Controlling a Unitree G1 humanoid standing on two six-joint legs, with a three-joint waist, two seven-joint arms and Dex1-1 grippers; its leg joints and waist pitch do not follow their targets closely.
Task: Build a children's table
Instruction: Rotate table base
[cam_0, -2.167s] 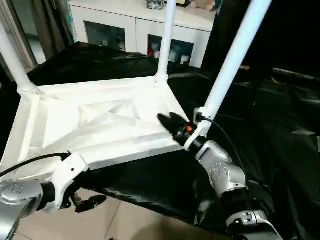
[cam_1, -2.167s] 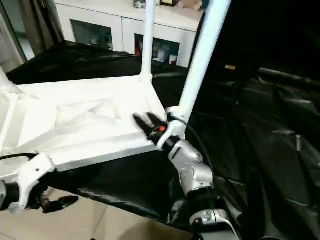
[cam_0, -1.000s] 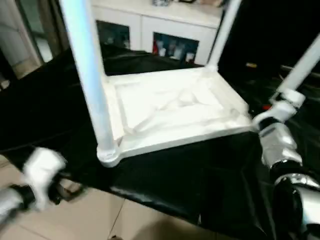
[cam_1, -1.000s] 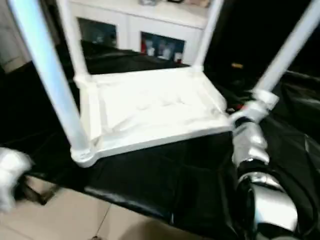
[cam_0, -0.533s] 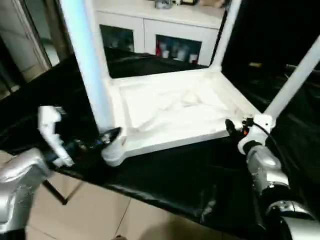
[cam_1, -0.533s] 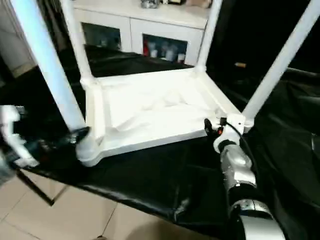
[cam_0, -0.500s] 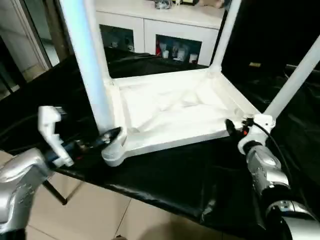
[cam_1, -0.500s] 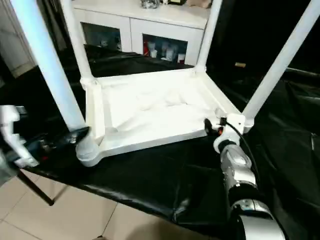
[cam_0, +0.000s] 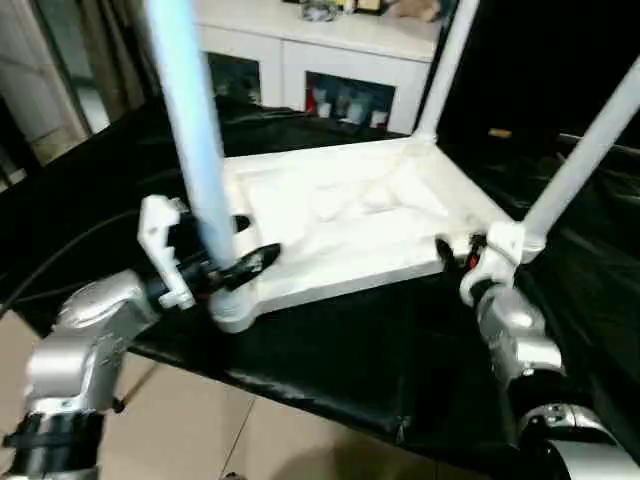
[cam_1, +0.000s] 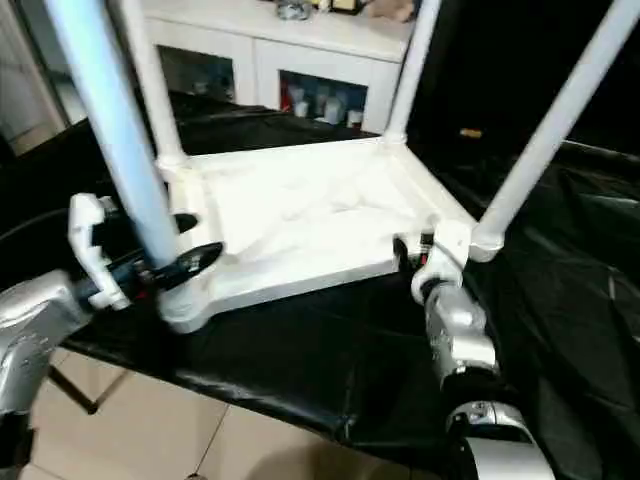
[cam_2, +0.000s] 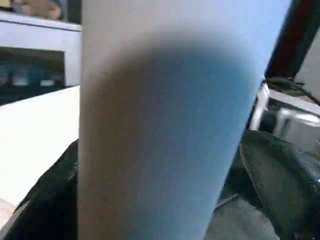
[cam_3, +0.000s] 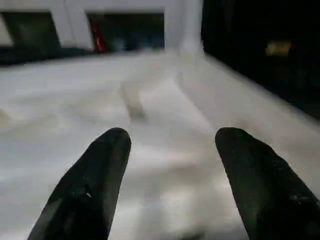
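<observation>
Lying upside down on the black-covered desk (cam_0: 330, 350), the tabletop (cam_0: 340, 215) has all four legs standing up in its corner sockets; the near-left corner sits a little way in from the desk edge. Risk, my read: a hard push on that corner could slide the table off the edge, and a sideways nudge to the near-left leg (cam_1: 115, 130) could tilt it if it isn't fully seated.

Left hand (cam_0: 235, 268) has its fingers spread wide on either side of that leg's base, released, nothing clamped; closing off-centre could skid off the round leg. Right hand (cam_1: 412, 252) rests at the near-right corner beside the near-right leg (cam_0: 580, 160), fingers apart over the ribbed underside, empty.

Containers: white cabinet (cam_0: 330, 60) behind the desk, small items behind its glass doors, too blurred to name.
</observation>
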